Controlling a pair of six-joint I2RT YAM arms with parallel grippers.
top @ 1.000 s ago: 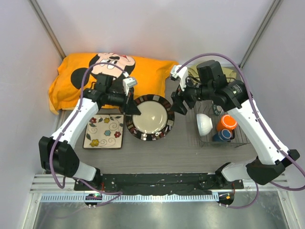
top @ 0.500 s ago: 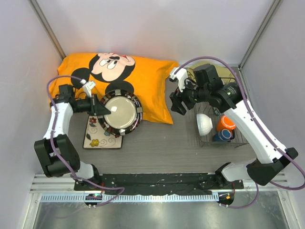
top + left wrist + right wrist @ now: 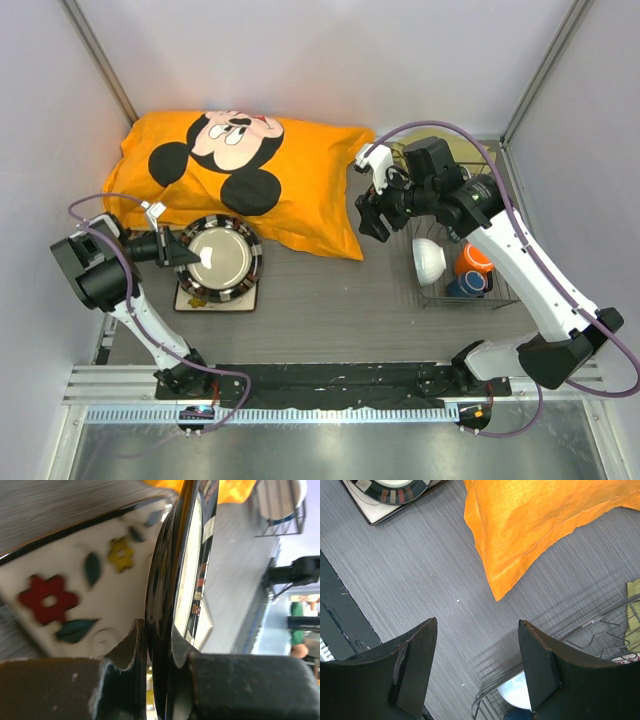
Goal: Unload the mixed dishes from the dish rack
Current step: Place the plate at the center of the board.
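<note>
The left hand (image 3: 183, 251) was clamped on the edge of the white plate with dark patterned rim (image 3: 222, 258), holding it over the square cream floral plate (image 3: 192, 297) at 9 o'clock on the counter (image 3: 330, 300). Stacking seemed in hand, and the next move called for a gentle lowering and release. The right hand (image 3: 368, 216), fingers apart and holding nothing, hovered beside the dish rack (image 3: 470, 303) at 3 o'clock, which held the white bowl (image 3: 428, 258), orange mug (image 3: 477, 257) and small dark-blue cup (image 3: 467, 285).

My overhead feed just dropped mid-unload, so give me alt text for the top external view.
The left gripper clamps the patterned-rim plate above the square floral plate at the far left. The right gripper hangs open beside the dish rack, which holds a white bowl, orange mug and blue cup.
</note>
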